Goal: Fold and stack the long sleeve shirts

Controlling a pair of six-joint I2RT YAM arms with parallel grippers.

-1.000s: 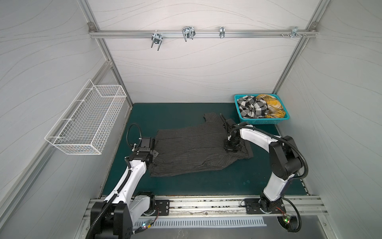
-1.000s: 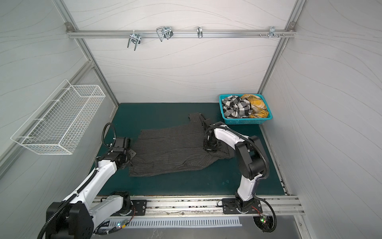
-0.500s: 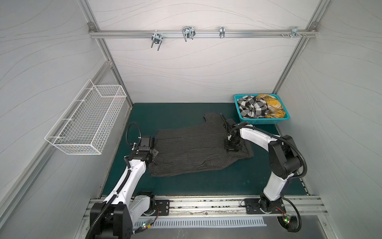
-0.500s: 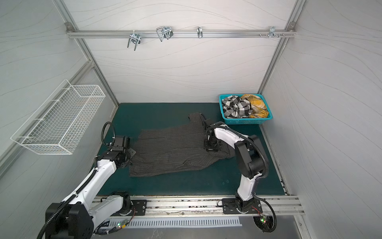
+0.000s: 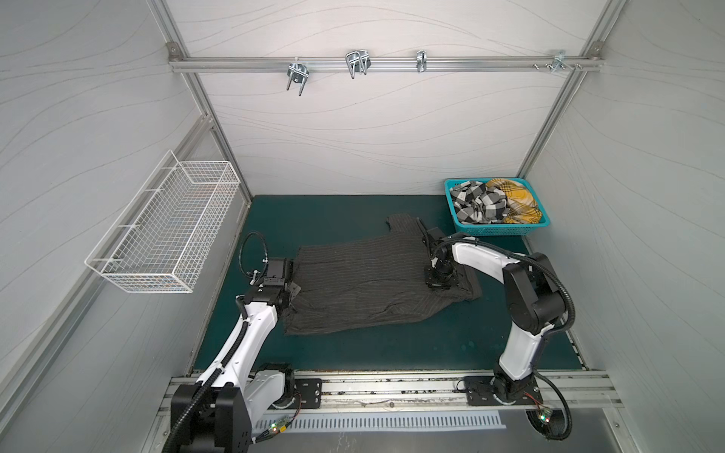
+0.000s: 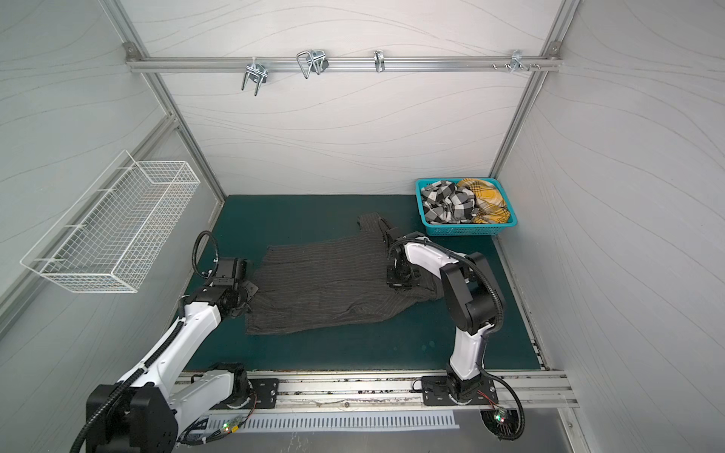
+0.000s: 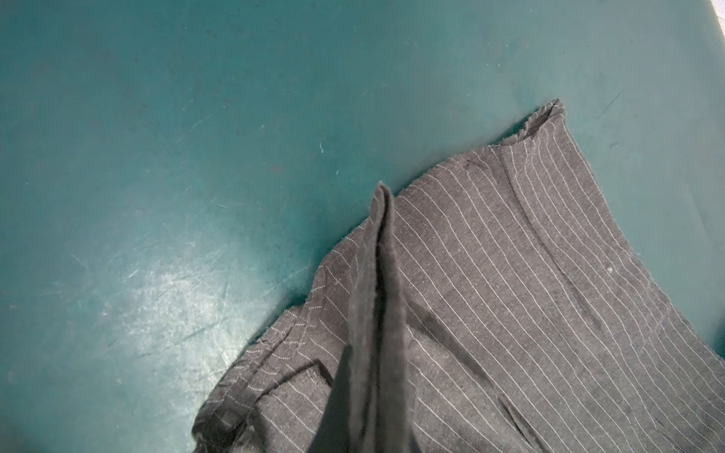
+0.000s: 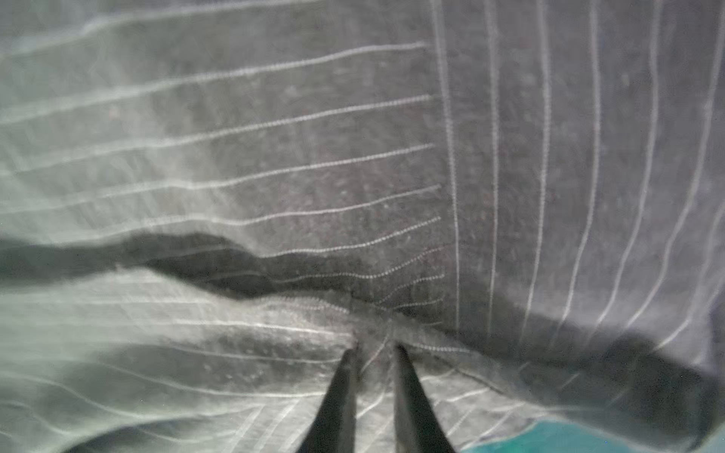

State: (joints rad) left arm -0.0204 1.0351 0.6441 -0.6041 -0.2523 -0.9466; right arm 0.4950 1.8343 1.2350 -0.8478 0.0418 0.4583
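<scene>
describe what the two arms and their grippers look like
Both arms, left arm and right arm, have white shells with black joints and wrist housings. A black corrugated cable hose runs along each. Each stands on a black base plate bolted to a metal rail. The right gripper has slim, dark, tapering fingers.

A teal basket (image 5: 497, 230) is sitting on the green mat (image 5: 314, 213) (far right corner); a white wire basket (image 5: 164, 231) is hanging on the left wall, metal hooks (image 5: 297, 76) dangling from a rail (image 5: 470, 64).
</scene>
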